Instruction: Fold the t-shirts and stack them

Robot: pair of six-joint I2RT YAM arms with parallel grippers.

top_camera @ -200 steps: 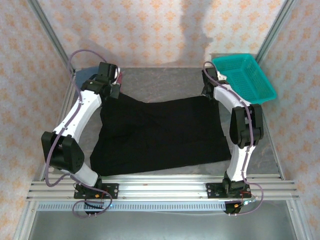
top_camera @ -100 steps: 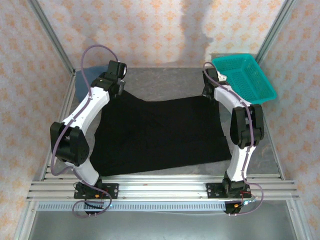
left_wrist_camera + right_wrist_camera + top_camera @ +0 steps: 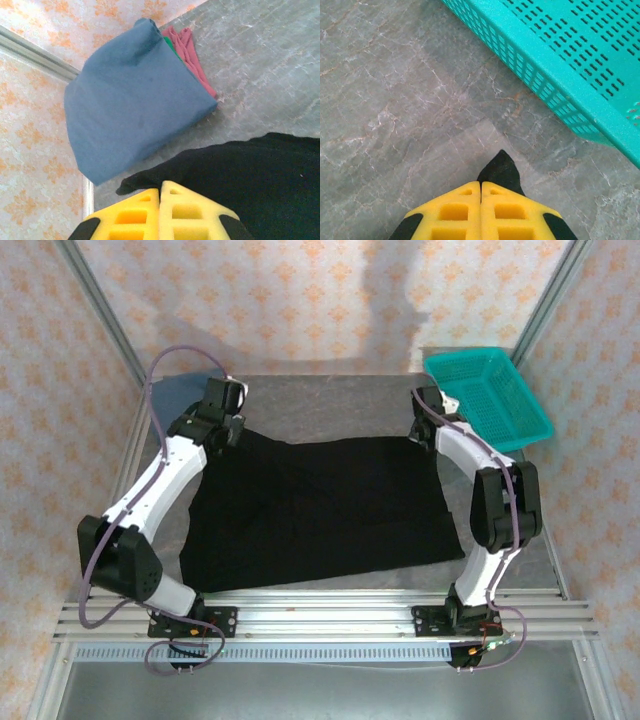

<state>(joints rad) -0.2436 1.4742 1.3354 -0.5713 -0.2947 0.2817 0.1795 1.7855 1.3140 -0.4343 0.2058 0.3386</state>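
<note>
A large black t-shirt (image 3: 320, 505) lies spread over the middle of the table. My left gripper (image 3: 228, 426) is shut on its far left corner. In the left wrist view the yellow fingertips (image 3: 161, 186) pinch the black cloth (image 3: 240, 170). My right gripper (image 3: 423, 430) is shut on the far right corner. In the right wrist view a black tip (image 3: 503, 169) pokes out past the closed fingertips (image 3: 481, 184). A folded slate-blue t-shirt (image 3: 130, 100) lies in the far left corner, on top of a green t-shirt (image 3: 170, 46) and a pinkish-red t-shirt (image 3: 189, 50).
A teal mesh basket (image 3: 488, 395) stands at the far right corner, its wall (image 3: 555, 55) close beyond my right gripper. Metal frame posts and patterned walls enclose the table. Bare grey tabletop (image 3: 330, 405) runs along the back between the two grippers.
My left gripper swung a little right, then back toward the near side, drawing the black shirt's far left corner with it. The right gripper shifted slightly nearer. Both stayed shut.
</note>
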